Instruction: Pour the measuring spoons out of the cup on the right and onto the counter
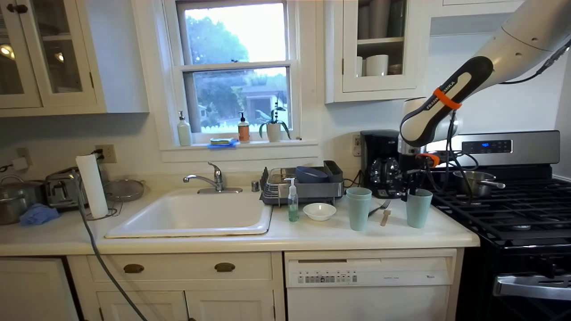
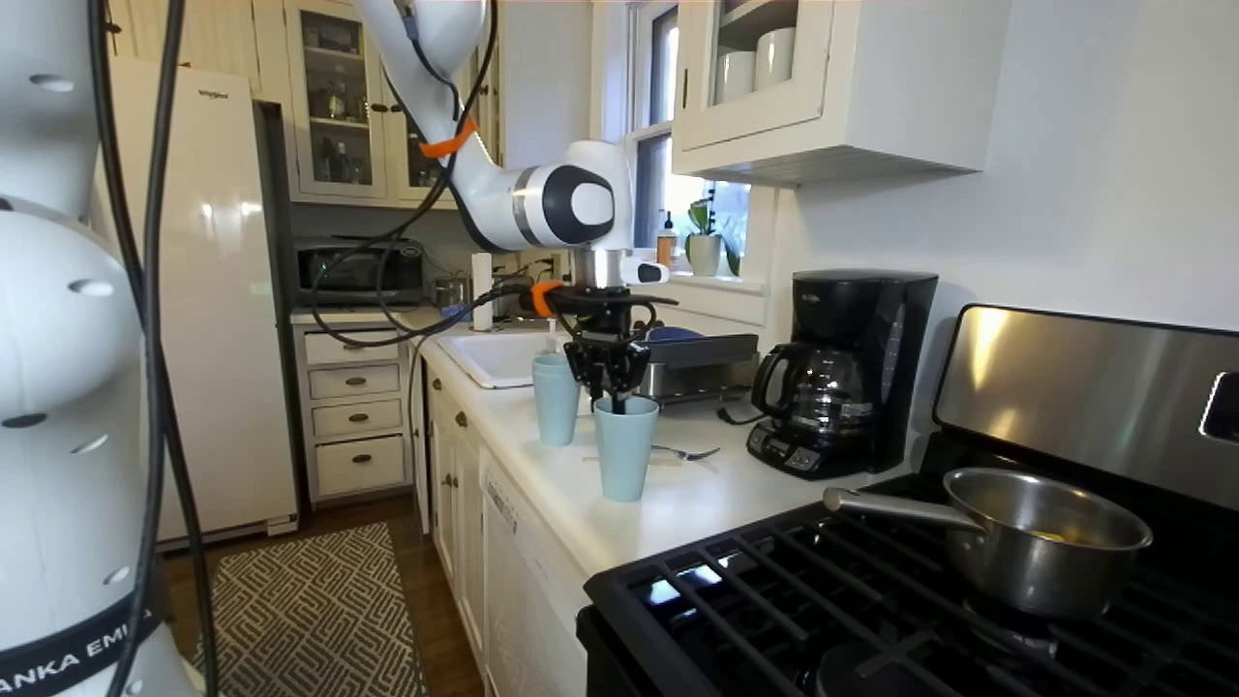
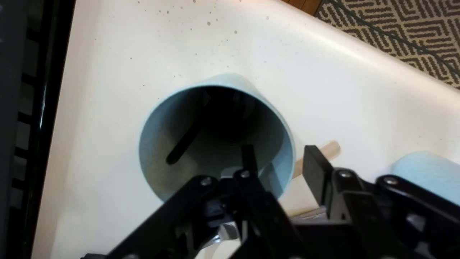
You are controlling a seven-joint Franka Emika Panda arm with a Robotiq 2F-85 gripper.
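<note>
Arm [image 1: 473,76] reads “EMIKA” — gripper [image 3: 282,156] straddles rim of cup [image 2: 627,465].

On the table [image 1: 316,235] in an exterior view, left to right — dish [image 1: 319,216], stacked cups [image 1: 358,211], fork [image 1: 385,204], cup [image 1: 418,213]; behind the fork, coffee maker [image 1: 378,154]; farther right, stove [image 1: 531,216]; inside the cup — measuring spoons [image 3: 184,143].

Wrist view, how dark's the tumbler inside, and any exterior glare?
Wrist view: near black where shadow and measuring spoons merge in the tumbler; in an exterior view, glare on the stove backguard; in an exterior view, partly overexposed upper windowpane.
</note>
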